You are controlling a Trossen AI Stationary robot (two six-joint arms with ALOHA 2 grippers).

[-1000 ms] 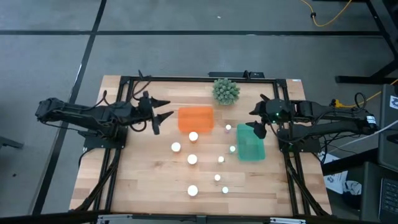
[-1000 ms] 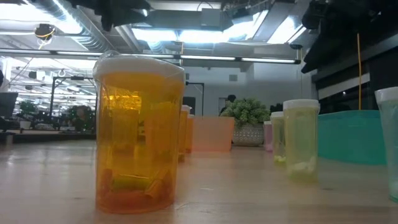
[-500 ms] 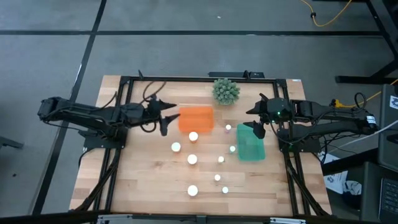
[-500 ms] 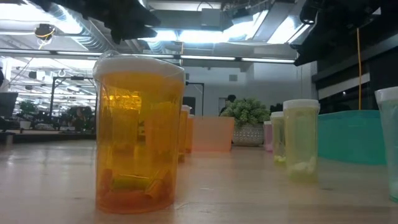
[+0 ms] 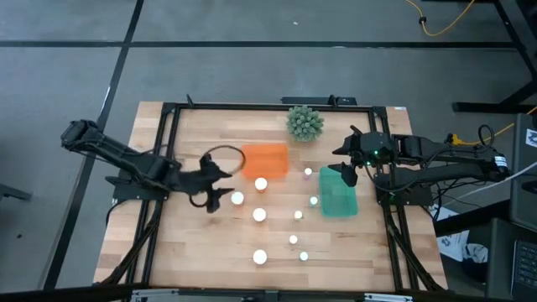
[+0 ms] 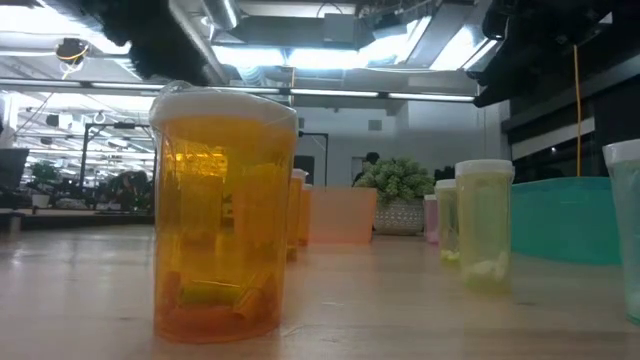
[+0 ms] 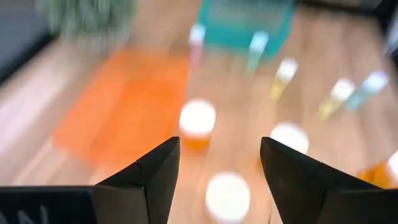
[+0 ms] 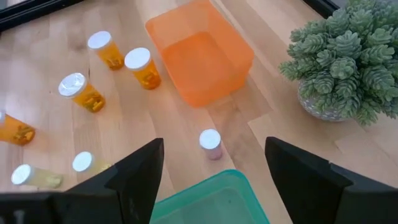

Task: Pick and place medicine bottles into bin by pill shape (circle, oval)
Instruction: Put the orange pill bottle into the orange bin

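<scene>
Several white-capped medicine bottles stand on the wooden table between the orange bin (image 5: 264,159) and the teal bin (image 5: 338,193). My left gripper (image 5: 221,184) is open and empty, just left of one orange bottle (image 5: 237,199). In the left wrist view that bottle's cap (image 7: 227,198) shows between my open fingers (image 7: 221,171), and two more bottles (image 7: 198,118) (image 7: 289,138) stand beyond it. My right gripper (image 5: 345,164) is open and empty over the teal bin's far left corner (image 8: 211,199). A small pink bottle (image 8: 210,143) stands just beyond it.
A spiky green plant ball (image 5: 304,122) stands at the far edge between the bins, also seen in the right wrist view (image 8: 348,62). A wide orange bottle (image 6: 225,210) stands close to the low camera. A black frame (image 5: 168,109) runs around the table.
My left gripper has swung from beside the orange bin's left side toward the table's near edge and a little to the right. It now stands next to the orange bottle left of the group. The bottles and bins have stayed in place.
</scene>
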